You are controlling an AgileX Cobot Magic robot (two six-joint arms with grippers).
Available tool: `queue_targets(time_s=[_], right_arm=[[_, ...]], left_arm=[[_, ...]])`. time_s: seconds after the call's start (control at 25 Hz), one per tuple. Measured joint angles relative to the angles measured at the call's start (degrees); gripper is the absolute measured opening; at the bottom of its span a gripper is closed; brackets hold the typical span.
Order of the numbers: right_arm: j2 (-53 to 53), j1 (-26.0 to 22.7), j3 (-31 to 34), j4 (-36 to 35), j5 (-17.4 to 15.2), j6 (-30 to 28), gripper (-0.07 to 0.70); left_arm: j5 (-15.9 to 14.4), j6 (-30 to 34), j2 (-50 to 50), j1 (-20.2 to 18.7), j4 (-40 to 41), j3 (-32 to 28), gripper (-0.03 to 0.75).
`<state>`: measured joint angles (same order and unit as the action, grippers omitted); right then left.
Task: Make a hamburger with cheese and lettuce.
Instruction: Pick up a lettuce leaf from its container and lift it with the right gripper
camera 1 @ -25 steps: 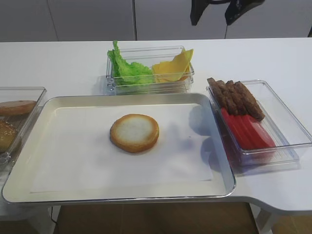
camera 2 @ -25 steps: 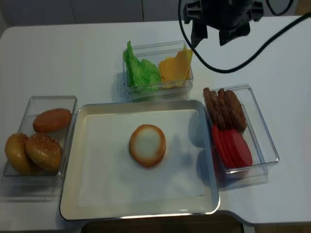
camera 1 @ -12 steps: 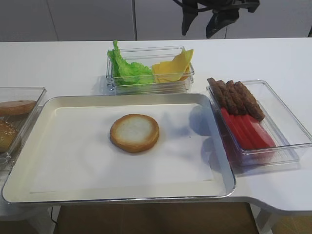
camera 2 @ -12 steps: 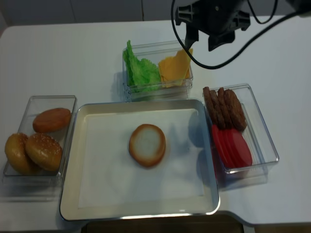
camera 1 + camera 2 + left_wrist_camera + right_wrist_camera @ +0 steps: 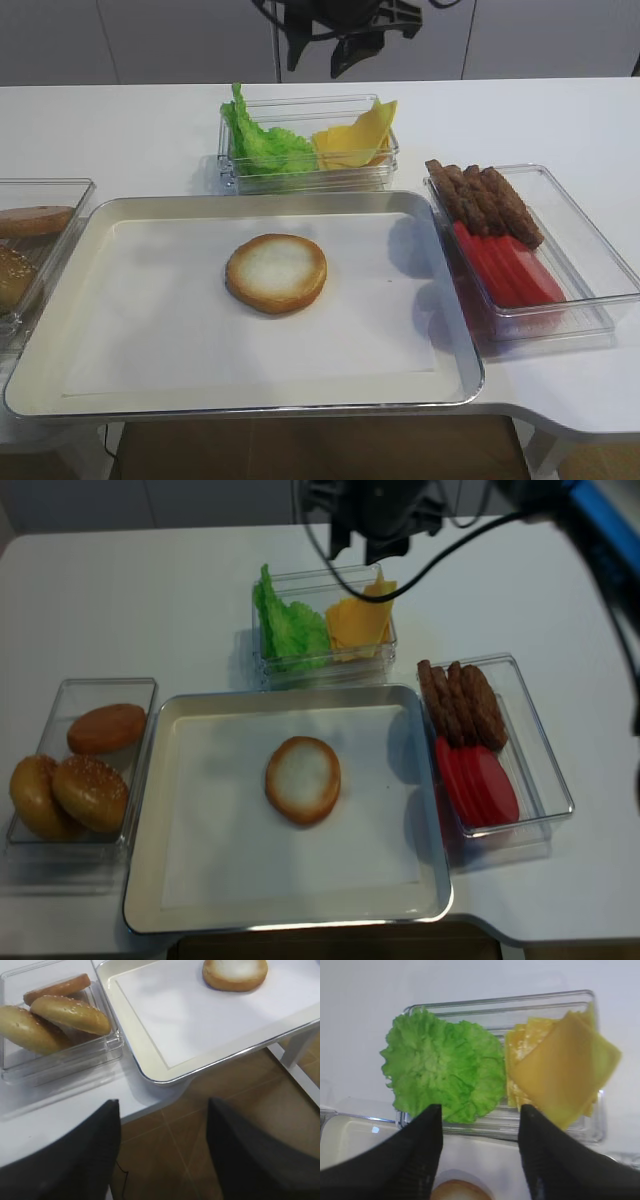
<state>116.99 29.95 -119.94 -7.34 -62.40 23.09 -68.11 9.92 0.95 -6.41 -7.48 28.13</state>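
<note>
Right wrist view: my right gripper (image 5: 479, 1152) hangs open above the lettuce (image 5: 445, 1078) and cheese (image 5: 560, 1075), ready to pick one.

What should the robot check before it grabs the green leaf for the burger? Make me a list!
1. Right gripper open: ok, its jaws stand apart.
2. Right gripper above the lettuce: ok, the leaf lies just ahead of its fingertips.
3. Lettuce free to lift: ok, nothing lies on it; the cheese sits beside it in the same clear box.
4. Bun half ready on the tray: ok, cut face up and bare.
5. Left gripper out of the way: ok, open, off the tray's near corner.
6. How many leaves are stacked: cannot tell.
</note>
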Motion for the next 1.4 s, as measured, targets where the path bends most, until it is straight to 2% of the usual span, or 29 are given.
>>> queue_targets(time_s=[0.24, 0.36, 0.56, 0.8, 1.4], right_arm=[[6.5, 3.2, -7.2, 0.3, 0.0, 0.0, 0.391], [7.5, 4.4, -8.4, 0.3, 2.5, 0.0, 0.391], [8.0, 5.9, -8.5, 0.3, 6.8, -0.9, 0.391], [8.7, 6.0, -8.5, 0.1, 10.0, -2.0, 0.391], [12.9, 6.0, -8.5, 0.0, 12.9, -2.8, 0.389]], left_arm=[[0.0, 0.0, 0.0, 0.0, 0.0, 0.0, 0.41], [0.0, 0.0, 0.0, 0.0, 0.0, 0.0, 0.411], [0.0, 0.0, 0.0, 0.0, 0.0, 0.0, 0.41], [0.0, 0.0, 0.0, 0.0, 0.0, 0.0, 0.41], [0.0, 0.0, 0.0, 0.0, 0.0, 0.0, 0.41]])
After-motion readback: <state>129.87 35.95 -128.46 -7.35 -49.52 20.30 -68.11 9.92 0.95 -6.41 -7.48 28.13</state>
